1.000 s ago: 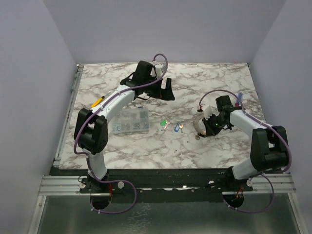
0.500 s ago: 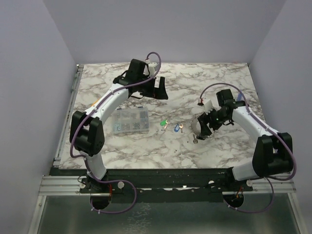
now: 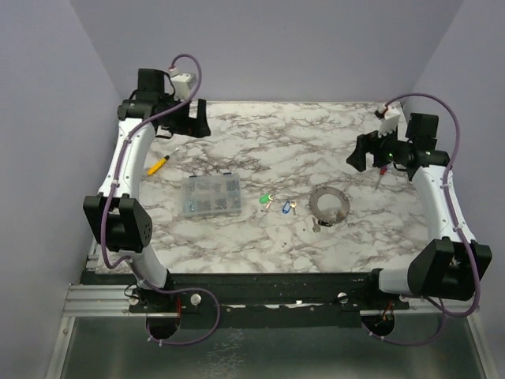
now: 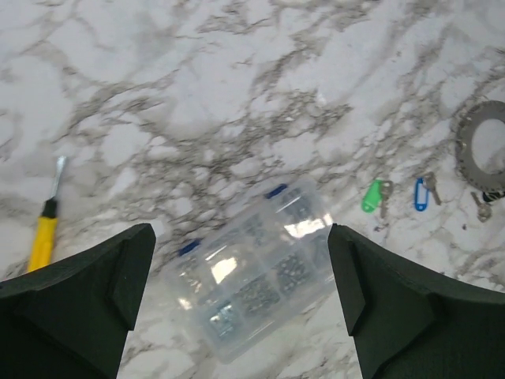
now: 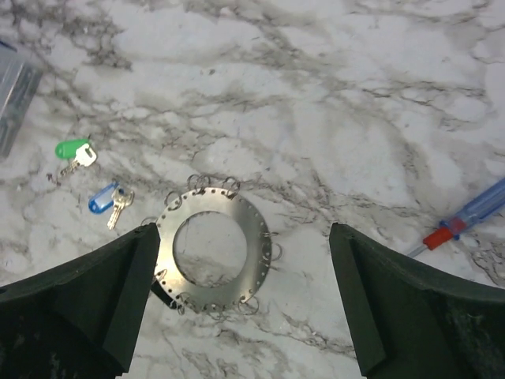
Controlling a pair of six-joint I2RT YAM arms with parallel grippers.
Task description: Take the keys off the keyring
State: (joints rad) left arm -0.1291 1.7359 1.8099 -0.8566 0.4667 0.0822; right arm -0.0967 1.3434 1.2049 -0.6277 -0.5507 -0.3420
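The keyring (image 3: 318, 197), a flat grey metal ring edged with small wire loops, lies on the marble right of centre, also seen in the right wrist view (image 5: 254, 229). Left of it lie loose keys: a green-headed one (image 3: 266, 199) (image 5: 72, 149), a blue-headed one (image 3: 286, 208) (image 5: 102, 199) and a plain silver one (image 3: 293, 208). A small dark piece (image 5: 163, 289) sits at the ring's near edge. My right gripper (image 3: 364, 152) (image 5: 245, 229) hangs open high above the ring, holding nothing. My left gripper (image 3: 196, 120) (image 4: 241, 233) is open too, raised at the far left.
A clear compartment box (image 3: 211, 195) (image 4: 252, 276) lies left of the keys. A yellow-handled screwdriver (image 3: 158, 164) (image 4: 43, 237) lies at the far left. A blue and red screwdriver (image 5: 465, 221) lies at the right. Purple walls close three sides.
My right gripper has opened, let go of the keyring and pulled up and back to the right. The ring now lies flat. My left arm has swung to the far left corner.
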